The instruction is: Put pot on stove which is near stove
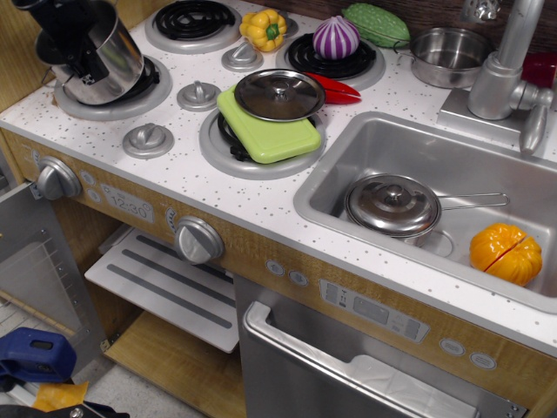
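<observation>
The tall shiny steel pot (111,59) hangs tilted over the front-left burner (113,94) of the white speckled stove (187,178), at the top left. My black gripper (80,43) is shut on the pot's rim from above and partly hides it. Whether the pot's base touches the coil I cannot tell.
A green board (268,131) with a steel lid (278,94) covers the front-right burner. A yellow pepper (264,29), purple onion (336,37) and green vegetable (376,23) sit at the back. A shallow pot (448,57) stands by the tap (505,70). The sink (331,187) holds a lidded saucepan (393,205) and an orange fruit (506,253).
</observation>
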`<state>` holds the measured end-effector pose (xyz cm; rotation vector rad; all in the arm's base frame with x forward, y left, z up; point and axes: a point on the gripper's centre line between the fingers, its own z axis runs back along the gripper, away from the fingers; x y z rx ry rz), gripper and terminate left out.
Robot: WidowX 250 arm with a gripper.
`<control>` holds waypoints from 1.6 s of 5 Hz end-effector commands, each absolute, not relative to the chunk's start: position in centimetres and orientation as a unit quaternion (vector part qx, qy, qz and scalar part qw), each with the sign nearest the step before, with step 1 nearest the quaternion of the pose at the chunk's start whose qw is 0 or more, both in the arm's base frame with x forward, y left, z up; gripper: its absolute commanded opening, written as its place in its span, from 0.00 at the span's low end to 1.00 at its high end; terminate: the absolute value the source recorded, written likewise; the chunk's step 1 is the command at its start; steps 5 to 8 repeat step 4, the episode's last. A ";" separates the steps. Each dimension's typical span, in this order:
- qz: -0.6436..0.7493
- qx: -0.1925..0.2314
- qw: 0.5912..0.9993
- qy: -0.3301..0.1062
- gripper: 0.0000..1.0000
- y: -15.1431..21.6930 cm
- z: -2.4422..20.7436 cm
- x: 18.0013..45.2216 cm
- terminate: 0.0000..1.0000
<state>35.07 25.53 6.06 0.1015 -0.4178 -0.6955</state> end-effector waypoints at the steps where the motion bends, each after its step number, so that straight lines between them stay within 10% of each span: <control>1: -0.385 0.050 0.895 -0.221 1.00 26.9 7.5 36.0 0.00; 3: -0.385 0.050 0.895 -0.221 1.00 26.9 7.5 36.0 0.00; 4: -0.385 0.050 0.895 -0.221 1.00 26.9 7.5 36.0 1.00; 8: -0.385 0.050 0.895 -0.221 1.00 26.9 7.5 36.0 1.00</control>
